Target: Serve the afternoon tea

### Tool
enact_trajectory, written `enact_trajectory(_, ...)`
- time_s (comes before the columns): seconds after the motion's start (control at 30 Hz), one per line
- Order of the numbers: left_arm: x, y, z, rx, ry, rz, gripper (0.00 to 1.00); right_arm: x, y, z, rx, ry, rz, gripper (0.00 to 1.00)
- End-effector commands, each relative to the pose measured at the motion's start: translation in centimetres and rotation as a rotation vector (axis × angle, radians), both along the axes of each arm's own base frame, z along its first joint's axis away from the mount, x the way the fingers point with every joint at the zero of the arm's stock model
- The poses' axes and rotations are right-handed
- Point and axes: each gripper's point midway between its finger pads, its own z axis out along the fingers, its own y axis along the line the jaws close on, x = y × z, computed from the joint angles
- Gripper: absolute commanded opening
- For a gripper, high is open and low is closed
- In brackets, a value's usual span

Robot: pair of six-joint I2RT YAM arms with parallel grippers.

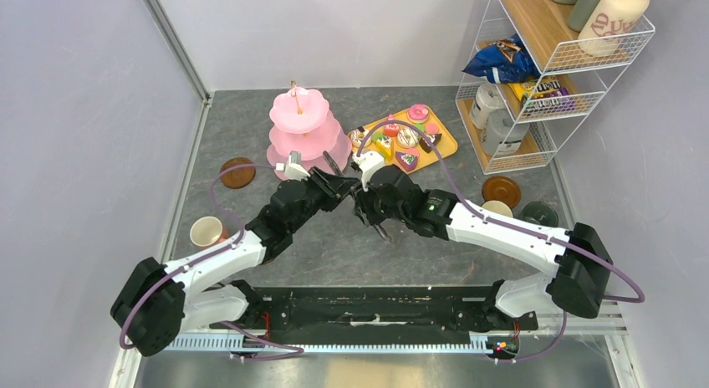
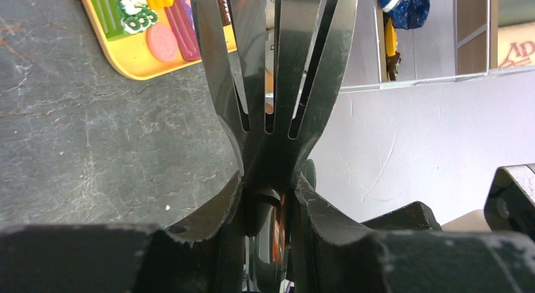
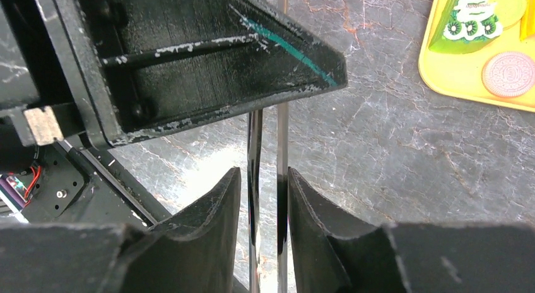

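Grey stone-patterned table (image 1: pixel 334 242): work area, both arms meeting at its centre. Pink three-tier scalloped stand (image 1: pixel 303 130): upright at the far side, tiers apparently bare. Yellow rectangular tray (image 1: pixel 445 130): just right of the stand, carrying the colourful cake wedges (image 1: pixel 407 160) and donuts (image 1: pixel 418 114). Mugs and round brown saucers (image 1: pixel 237 172): scattered left and right, none paired.

Slotted metal tongs (image 2: pixel 268 154): suspended between the two grippers, above the table.

Left gripper (image 2: pixel 268 192): clamped on the neck of the tongs. Right gripper (image 3: pixel 265 179): fingers straddle the two thin arms; I cannot tell whether they grip or merely flank them.

Hazards, in my judgement: this looks like a hand-over. A single hold on smooth, springy steel could let the tongs twist or fall. The grippers sit very close together, so careless separation risks a knock.
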Motion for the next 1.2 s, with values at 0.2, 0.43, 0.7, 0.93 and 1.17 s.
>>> enact_trajectory(0.2,0.1,0.6,1.8,-0.119,0.086,0.070,0.02,1.0,1.1,1.7,0.026,-0.030,-0.017,0.42)
enact_trajectory(0.43,0.2,0.9,1.1,-0.121,0.115,0.093,0.02,0.9,1.4,1.4,0.011,-0.015,0.003,0.41)
enact_trajectory(0.7,0.3,0.8,0.8,-0.119,0.133,0.095,0.02,0.8,1.6,1.0,-0.012,-0.007,0.016,0.36)
enact_trajectory(0.93,0.2,0.8,0.6,-0.120,0.140,0.093,0.21,0.8,1.3,1.0,-0.027,-0.008,0.011,0.26)
enact_trajectory(1.17,0.3,1.7,0.5,-0.088,0.124,0.125,0.77,0.8,0.9,1.2,-0.061,-0.013,0.017,0.23)
